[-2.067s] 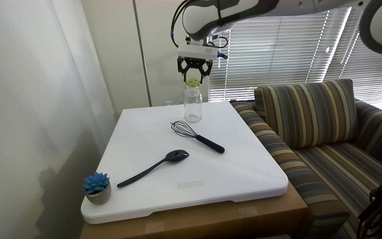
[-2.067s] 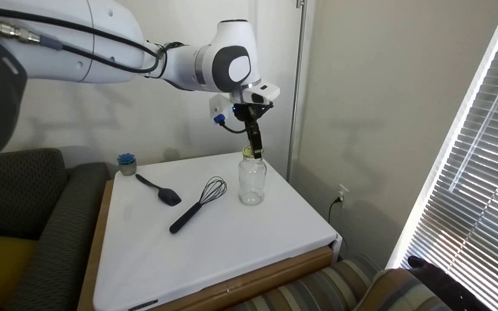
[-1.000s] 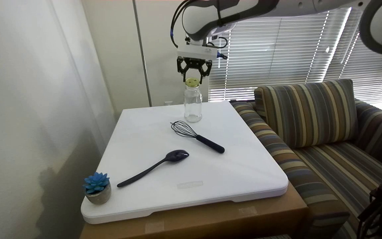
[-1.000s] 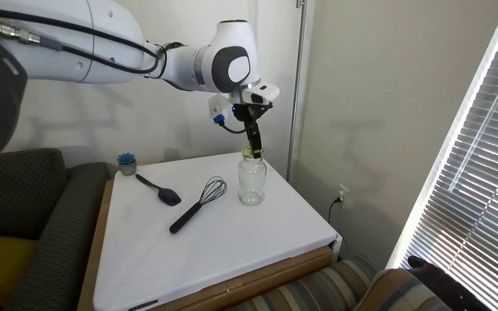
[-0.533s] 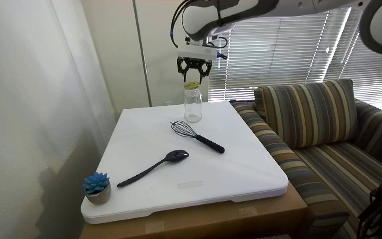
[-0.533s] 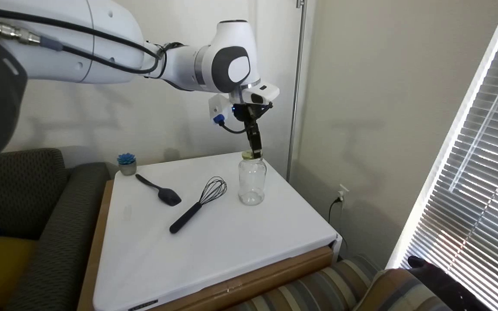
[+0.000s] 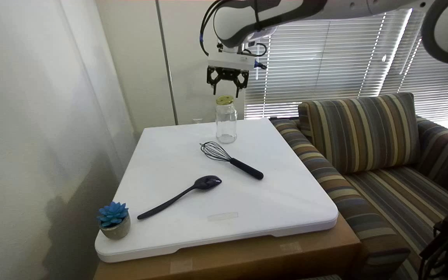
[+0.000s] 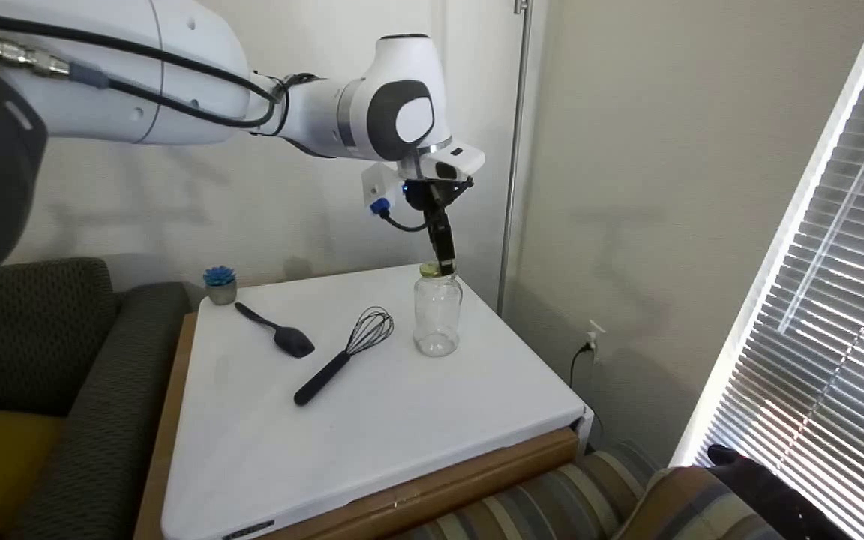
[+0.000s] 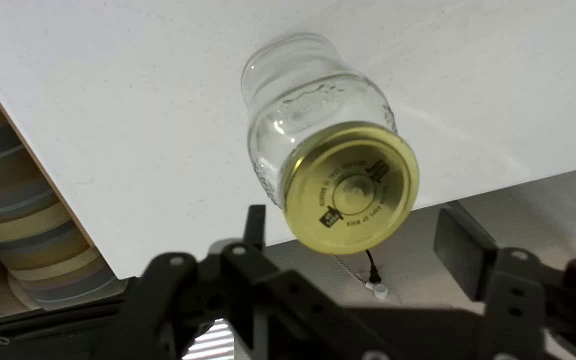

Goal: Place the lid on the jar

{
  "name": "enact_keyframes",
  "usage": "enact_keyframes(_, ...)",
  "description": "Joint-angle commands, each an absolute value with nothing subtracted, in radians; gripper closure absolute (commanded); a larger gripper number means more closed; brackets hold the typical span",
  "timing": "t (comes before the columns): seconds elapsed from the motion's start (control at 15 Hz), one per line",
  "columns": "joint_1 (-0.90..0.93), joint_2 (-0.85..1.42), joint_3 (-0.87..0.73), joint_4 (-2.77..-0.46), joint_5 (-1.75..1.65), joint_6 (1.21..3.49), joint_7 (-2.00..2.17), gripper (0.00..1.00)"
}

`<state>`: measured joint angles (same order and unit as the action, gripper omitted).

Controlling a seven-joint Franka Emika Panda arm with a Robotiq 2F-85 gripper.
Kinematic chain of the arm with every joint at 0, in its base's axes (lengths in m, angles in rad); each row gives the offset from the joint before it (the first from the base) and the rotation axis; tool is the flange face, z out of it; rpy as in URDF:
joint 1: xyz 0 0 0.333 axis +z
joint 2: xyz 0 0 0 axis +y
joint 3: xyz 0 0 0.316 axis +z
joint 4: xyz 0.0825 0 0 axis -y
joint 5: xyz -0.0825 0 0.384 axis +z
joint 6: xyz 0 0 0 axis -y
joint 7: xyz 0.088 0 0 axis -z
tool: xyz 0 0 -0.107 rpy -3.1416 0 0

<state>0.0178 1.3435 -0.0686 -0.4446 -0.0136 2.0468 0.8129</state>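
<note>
The clear glass jar (image 7: 226, 122) stands upright at the far end of the white table in one exterior view and by the right edge in the other. The yellow-gold lid (image 7: 224, 100) rests on top of the jar's mouth. It also shows in an exterior view (image 8: 429, 269), partly behind a finger. In the wrist view the lid (image 9: 352, 192) looks seated over the jar (image 9: 313, 100); whether it is screwed down cannot be told. My gripper (image 7: 226, 94) is open just above the lid, with one finger on each side and gaps to both (image 9: 358, 237). It holds nothing.
A black whisk (image 7: 231, 158) lies near the jar. A black spoon (image 7: 193, 190) lies farther along the white table (image 7: 278, 202). A potted blue succulent (image 7: 114, 219) stands at a corner. A striped armchair (image 7: 360, 132) stands beside the table; walls are close by.
The lid was between my fingers, a little higher; it has dropped onto the jar. The fingers have spread wider apart. The arm and the jar have hardly moved.
</note>
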Motion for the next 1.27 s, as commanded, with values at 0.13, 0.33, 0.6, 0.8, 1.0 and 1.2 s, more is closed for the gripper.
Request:
enact_keyframes(0.13, 0.021, 1.292, -0.078, -0.46, -0.025, 2.016, 0.801, 0.0)
enact_keyframes(0.33, 0.018, 1.237, -0.076, -0.475, -0.021, 1.931, 0.806, 0.0)
enact_keyframes(0.6, 0.01, 1.167, -0.063, -0.489, -0.007, 1.743, 0.792, 0.0)
enact_keyframes(0.8, 0.018, 1.195, -0.07, -0.433, -0.014, 1.725, 0.811, 0.0)
enact_keyframes(1.0, 0.018, 1.182, -0.068, -0.435, -0.013, 1.689, 0.811, 0.0)
enact_keyframes(1.2, 0.018, 1.182, -0.068, -0.44, -0.013, 1.689, 0.811, 0.0)
